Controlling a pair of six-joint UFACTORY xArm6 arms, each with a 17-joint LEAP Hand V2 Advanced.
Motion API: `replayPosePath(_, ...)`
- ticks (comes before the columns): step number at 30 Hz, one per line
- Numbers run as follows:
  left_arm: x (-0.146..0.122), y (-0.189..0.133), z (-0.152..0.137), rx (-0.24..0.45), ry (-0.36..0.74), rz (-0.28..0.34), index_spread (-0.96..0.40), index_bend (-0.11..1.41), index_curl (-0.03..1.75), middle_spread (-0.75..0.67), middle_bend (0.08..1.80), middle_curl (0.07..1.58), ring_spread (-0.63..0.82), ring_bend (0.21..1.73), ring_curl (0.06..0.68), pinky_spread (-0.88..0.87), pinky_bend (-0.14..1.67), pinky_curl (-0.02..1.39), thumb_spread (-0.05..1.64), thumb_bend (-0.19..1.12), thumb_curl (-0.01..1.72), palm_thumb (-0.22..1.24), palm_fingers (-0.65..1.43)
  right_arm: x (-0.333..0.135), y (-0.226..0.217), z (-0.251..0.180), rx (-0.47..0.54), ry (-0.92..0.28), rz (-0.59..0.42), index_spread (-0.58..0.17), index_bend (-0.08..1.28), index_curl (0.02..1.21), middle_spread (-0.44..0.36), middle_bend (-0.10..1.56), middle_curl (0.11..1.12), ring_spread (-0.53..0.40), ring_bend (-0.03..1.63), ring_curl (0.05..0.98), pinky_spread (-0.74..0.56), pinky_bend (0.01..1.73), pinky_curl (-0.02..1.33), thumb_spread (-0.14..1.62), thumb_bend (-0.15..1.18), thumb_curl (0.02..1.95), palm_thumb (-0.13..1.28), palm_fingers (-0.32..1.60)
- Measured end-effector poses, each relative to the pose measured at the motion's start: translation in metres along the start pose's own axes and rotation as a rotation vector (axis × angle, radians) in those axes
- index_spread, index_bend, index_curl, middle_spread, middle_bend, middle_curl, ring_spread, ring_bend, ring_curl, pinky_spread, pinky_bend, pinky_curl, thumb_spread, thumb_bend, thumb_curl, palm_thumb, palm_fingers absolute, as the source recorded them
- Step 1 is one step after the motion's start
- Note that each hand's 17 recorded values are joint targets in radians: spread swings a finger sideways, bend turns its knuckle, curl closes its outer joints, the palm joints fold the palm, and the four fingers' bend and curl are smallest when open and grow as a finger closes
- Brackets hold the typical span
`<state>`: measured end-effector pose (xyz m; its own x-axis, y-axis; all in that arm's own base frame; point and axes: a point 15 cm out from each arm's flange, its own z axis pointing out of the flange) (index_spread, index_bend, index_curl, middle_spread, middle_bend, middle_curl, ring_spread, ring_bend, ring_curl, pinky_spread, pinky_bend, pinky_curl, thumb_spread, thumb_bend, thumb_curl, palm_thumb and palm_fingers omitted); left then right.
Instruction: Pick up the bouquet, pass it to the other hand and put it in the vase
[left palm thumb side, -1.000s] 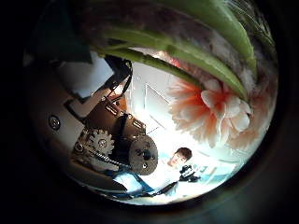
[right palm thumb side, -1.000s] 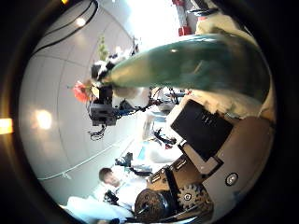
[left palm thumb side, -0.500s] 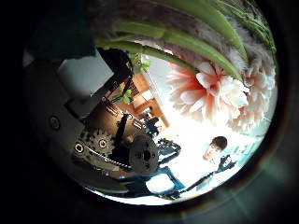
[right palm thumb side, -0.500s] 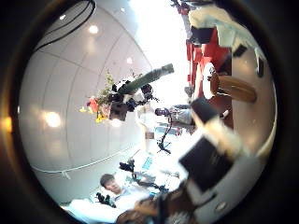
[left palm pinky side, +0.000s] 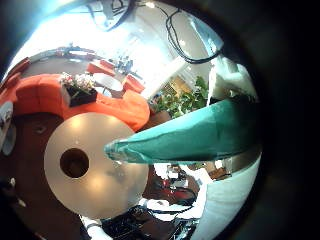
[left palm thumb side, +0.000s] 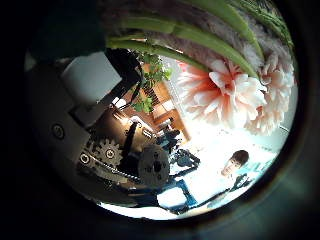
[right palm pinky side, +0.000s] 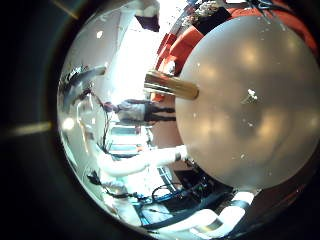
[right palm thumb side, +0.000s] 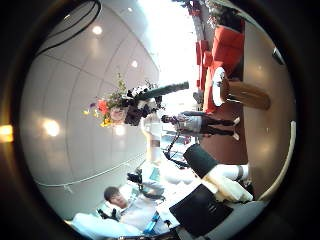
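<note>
The bouquet (left palm thumb side: 225, 90) lies close across my left palm, with large blooms and long green stems. Its wrapped stem end (left palm pinky side: 190, 140) juts out past the little finger side. My left hand (left palm thumb side: 115, 140) is shut on it. From the right palm, the bouquet (right palm thumb side: 118, 100) shows small and far off, held up in the air by the left hand (right palm thumb side: 142, 98). My right hand (right palm thumb side: 215, 190) is open and holds nothing. The vase (left palm pinky side: 73, 161) stands upright on the round table (left palm pinky side: 115, 190), below and apart from the bouquet. The vase (right palm pinky side: 172, 86) and vase (right palm thumb side: 243, 95) also show from the right palm.
A sofa (left palm pinky side: 45, 95) curves round the far side of the round table (right palm pinky side: 250, 130). Potted plants (left palm pinky side: 188, 100) stand behind the bouquet's stem end. A white arm (right palm pinky side: 150, 160) reaches across near the table's edge.
A second ago the bouquet's stem end filled the right palm view; now it is far from that palm. The right hand has let go and drawn away, and the left hand keeps the bouquet.
</note>
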<state>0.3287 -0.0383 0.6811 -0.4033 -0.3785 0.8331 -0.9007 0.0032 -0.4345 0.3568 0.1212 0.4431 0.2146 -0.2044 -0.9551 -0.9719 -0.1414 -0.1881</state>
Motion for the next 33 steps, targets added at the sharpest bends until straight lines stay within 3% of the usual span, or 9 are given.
replayPosePath(9, -0.038, 0.002, 0.003, -0.035, 0.020, -0.073, -0.79, 0.55, 1.31, -0.49, 1.18, 0.93, -0.40, 1.49, 0.535, -0.55, 1.26, 0.77, 1.03, 0.07, 0.95, 1.02, 1.09, 0.015, -0.007, 0.000, 0.043, 0.123, -0.011, -0.378, 0.14, 0.30, 0.135, 0.19, 0.35, 0.264, 0.49, 0.271, 0.49, 0.58, 0.43, 0.99, -0.03, 0.54, 0.64, -0.03)
replayPosePath(17, -0.085, -0.006, -0.002, -0.003, -0.043, -0.114, -0.79, 0.52, 1.35, -0.50, 1.17, 0.93, -0.40, 1.49, 0.532, -0.55, 1.25, 0.77, 1.04, 0.06, 0.98, 1.03, 1.10, 0.017, -0.007, 0.003, 0.038, 0.129, -0.011, -0.370, 0.15, 0.27, 0.140, 0.19, 0.33, 0.270, 0.47, 0.263, 0.49, 0.58, 0.39, 0.99, -0.03, 0.51, 0.65, -0.01)
replayPosePath(33, -0.150, 0.004, 0.004, 0.031, -0.049, -0.184, -0.79, 0.48, 1.41, -0.50, 1.17, 0.94, -0.40, 1.48, 0.532, -0.56, 1.23, 0.79, 1.05, 0.03, 1.02, 1.03, 1.10, 0.020, -0.004, 0.007, 0.021, 0.143, -0.001, -0.353, 0.16, 0.26, 0.141, 0.19, 0.33, 0.270, 0.47, 0.255, 0.49, 0.58, 0.35, 1.00, -0.02, 0.49, 0.68, 0.03)
